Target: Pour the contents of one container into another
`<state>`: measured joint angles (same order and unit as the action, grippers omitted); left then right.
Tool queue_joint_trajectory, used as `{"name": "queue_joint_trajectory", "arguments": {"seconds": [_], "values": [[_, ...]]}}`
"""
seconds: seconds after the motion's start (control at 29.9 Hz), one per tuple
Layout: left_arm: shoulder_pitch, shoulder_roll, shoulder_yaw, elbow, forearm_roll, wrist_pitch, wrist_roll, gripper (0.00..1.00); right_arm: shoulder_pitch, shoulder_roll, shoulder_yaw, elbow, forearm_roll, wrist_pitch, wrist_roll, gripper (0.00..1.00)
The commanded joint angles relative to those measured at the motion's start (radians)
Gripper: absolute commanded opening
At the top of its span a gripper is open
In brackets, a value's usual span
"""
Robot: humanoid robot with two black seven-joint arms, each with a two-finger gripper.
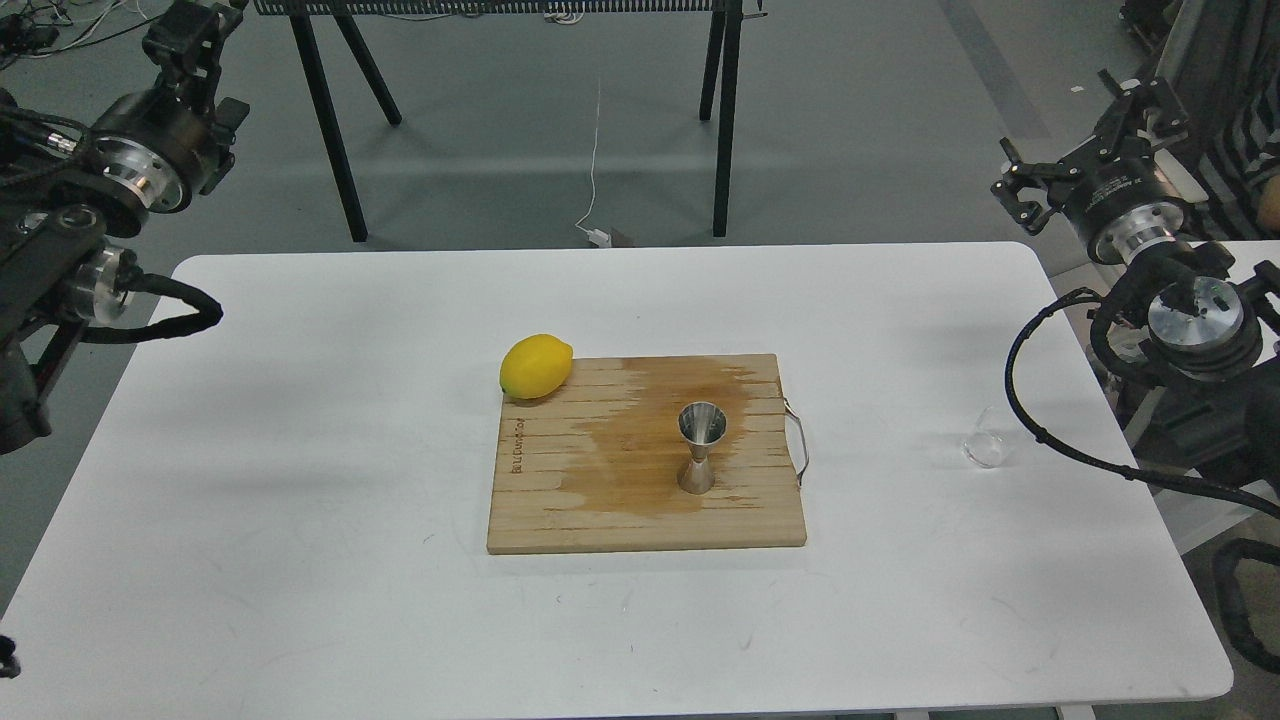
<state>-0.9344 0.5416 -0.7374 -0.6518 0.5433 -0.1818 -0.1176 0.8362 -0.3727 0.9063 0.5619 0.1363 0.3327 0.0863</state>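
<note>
- white desk (300, 500) – holds everything
- wooden board (560, 500) in the middle, wet stain; lemon (536, 366) at its far-left corner
- steel jigger (701, 447) upright on the board's right side
- clear cup (984, 449) near the desk's right edge
- left end effector (195, 25) and right end effector (1040, 180) – raised off to the sides, both open

A white rectangular table with rounded corners (330, 560) carries a pale wooden slatted cutting board (560, 500) near its middle, darkly stained across its centre. A yellow lemon (536, 366) lies at the board's far left corner, overlapping its edge. Well apart, near the table's right edge, sits a tiny clear see-through cup (984, 450).
</note>
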Motion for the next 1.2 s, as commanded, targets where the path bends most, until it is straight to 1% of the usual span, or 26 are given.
{"name": "queue_joint_trajectory", "arguments": {"seconds": [0.0,0.03,0.1,0.23,0.33,0.47,0.57,0.77,0.9,1.04,1.17], "values": [[-0.038,-0.032,0.003,0.176,-0.222,-0.201,0.0,0.99,-0.017,-0.073,-0.018,0.113,0.0,-0.006,0.0,0.99],[-0.038,-0.035,0.004,0.188,-0.256,-0.228,0.0,0.99,-0.026,-0.1,-0.024,0.159,0.0,-0.008,0.0,0.99],[-0.04,-0.048,0.003,0.19,-0.284,-0.251,0.0,0.99,-0.069,-0.13,-0.024,0.24,0.0,-0.018,0.0,0.99],[-0.032,-0.063,0.001,0.19,-0.287,-0.252,-0.008,0.99,-0.141,-0.21,-0.017,0.369,0.0,-0.027,0.0,0.99],[-0.032,-0.064,0.006,0.19,-0.286,-0.251,-0.03,0.99,-0.213,-0.274,-0.004,0.441,0.0,-0.029,0.001,0.99],[-0.03,-0.064,0.016,0.19,-0.286,-0.248,-0.031,0.99,-0.33,-0.376,0.034,0.559,0.002,-0.029,0.003,0.99],[-0.03,-0.064,0.016,0.19,-0.284,-0.246,-0.031,0.99,-0.458,-0.405,0.094,0.636,0.008,-0.027,0.001,0.99],[-0.03,-0.071,0.016,0.19,-0.284,-0.248,-0.033,0.99,-0.736,-0.378,0.252,0.719,0.068,-0.017,0.004,0.99],[-0.03,-0.075,0.018,0.19,-0.284,-0.245,-0.031,0.99,-0.888,-0.293,0.33,0.745,0.158,0.008,0.05,0.99],[-0.03,-0.072,0.016,0.19,-0.284,-0.246,-0.03,0.99,-0.963,-0.184,0.378,0.736,0.17,0.057,0.047,0.99],[-0.034,-0.066,0.016,0.19,-0.287,-0.251,-0.025,0.99,-0.979,-0.098,0.381,0.696,0.212,0.043,0.044,0.99]]}}
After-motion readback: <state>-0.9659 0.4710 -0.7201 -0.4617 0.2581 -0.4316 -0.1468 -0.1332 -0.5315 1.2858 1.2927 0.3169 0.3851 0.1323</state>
